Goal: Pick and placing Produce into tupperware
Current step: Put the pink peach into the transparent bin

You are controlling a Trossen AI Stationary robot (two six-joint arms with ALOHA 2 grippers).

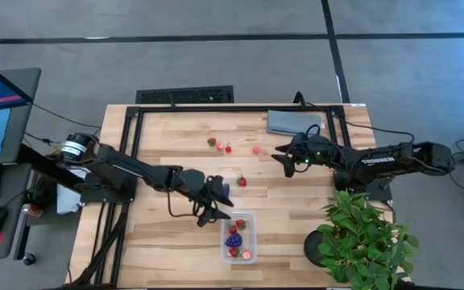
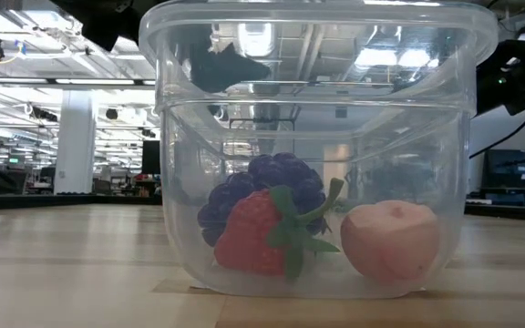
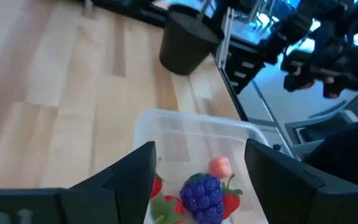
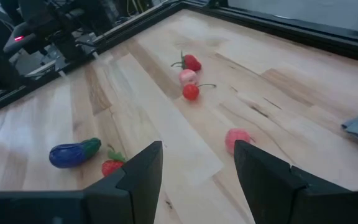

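The clear tupperware [image 1: 248, 219] stands near the table's front edge. It holds a purple grape cluster [image 3: 202, 191], strawberries [image 3: 232, 200], and a pink piece [image 3: 220, 166]. My left gripper [image 3: 201, 149] hangs open just above the tupperware's left rim [image 1: 218, 205], with nothing between its fingers. My right gripper [image 4: 197, 152] stands open at the far right [image 1: 284, 159], well above the table. Loose produce lies on the wood ahead of it: a pink piece [image 4: 238, 138], a strawberry [image 4: 191, 62], a cherry [image 4: 191, 92], a purple eggplant [image 4: 73, 154] and another strawberry [image 4: 112, 167].
A potted green plant [image 1: 361, 238] stands at the front right, close to the tupperware. A folded grey cloth [image 1: 292, 121] lies at the back right. Black frame rails [image 1: 240, 107] run along the table's far and side edges. Bare wood lies at the front left.
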